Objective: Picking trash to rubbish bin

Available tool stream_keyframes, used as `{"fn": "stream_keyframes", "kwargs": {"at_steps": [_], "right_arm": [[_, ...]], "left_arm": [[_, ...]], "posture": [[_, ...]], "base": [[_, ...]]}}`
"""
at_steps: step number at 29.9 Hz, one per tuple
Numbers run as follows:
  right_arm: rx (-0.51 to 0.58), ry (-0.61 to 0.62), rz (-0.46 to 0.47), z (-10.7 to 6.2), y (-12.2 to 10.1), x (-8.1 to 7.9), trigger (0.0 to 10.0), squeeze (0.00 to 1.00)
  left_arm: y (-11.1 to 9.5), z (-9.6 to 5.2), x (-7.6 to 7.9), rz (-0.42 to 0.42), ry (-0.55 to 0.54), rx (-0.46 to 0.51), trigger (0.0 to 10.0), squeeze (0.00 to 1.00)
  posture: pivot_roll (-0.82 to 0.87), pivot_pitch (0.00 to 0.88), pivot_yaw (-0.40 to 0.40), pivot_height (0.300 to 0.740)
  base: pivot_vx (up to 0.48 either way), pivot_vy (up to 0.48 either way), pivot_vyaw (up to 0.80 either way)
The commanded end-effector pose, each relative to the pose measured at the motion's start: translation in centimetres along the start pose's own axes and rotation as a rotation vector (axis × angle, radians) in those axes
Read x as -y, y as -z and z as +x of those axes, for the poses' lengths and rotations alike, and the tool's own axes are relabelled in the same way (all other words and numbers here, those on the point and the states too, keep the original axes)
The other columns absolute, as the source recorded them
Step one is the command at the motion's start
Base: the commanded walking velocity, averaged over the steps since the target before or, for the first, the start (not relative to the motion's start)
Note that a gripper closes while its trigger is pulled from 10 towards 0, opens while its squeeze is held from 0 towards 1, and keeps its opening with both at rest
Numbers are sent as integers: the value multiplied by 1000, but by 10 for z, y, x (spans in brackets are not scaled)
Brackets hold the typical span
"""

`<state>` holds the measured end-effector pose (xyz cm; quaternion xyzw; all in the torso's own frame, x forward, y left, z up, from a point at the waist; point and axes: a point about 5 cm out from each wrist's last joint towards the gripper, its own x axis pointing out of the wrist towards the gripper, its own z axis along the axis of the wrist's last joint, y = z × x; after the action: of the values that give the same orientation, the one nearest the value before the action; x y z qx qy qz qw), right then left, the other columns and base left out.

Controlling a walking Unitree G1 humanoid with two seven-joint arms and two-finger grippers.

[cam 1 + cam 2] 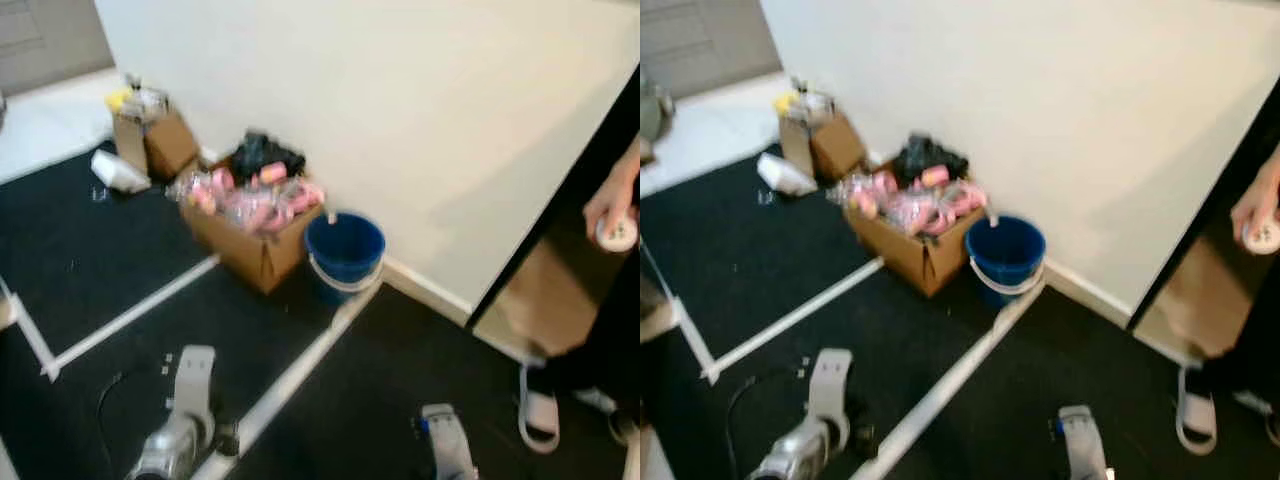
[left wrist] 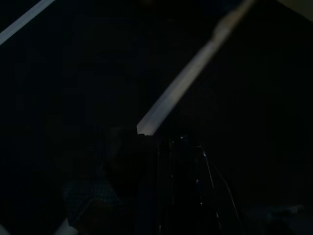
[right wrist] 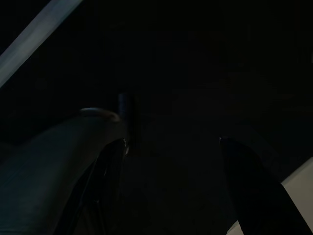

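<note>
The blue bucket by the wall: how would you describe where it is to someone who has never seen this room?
Follow the long white wall down to the black floor. There, a cardboard box heaped with pink packets stands on the floor, and the blue bucket sits right beside it, toward the person. It is the one round, blue thing there, with a pale handle hanging across its front.

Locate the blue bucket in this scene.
In the head views, the blue bucket stands centre, against the white wall, right beside the cardboard box.
</note>
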<state>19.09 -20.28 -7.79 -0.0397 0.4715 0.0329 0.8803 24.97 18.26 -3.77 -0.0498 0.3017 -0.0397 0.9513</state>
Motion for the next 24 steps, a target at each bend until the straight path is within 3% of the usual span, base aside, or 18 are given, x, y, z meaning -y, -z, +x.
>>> {"fn": "stream_keyframes", "kwargs": {"at_steps": [1,4,24], "right_arm": [[-13,-28,-7,1,4,-8,10000,0],[1,-29,-21,1,0,-10,10000,0],[26,-30,-55,2,-8,-9,10000,0]], "left_arm": [[9,-3,-2,-26,-14,-24,10000,0],[4,-1,2,13,14,-6,10000,0],[-3,-1,3,7,24,47,10000,0]], "posture": [[-90,66,14,740],[-90,63,13,740],[-96,56,13,740]], "base": [[247,0,0],[266,0,0],[352,0,0]]}}
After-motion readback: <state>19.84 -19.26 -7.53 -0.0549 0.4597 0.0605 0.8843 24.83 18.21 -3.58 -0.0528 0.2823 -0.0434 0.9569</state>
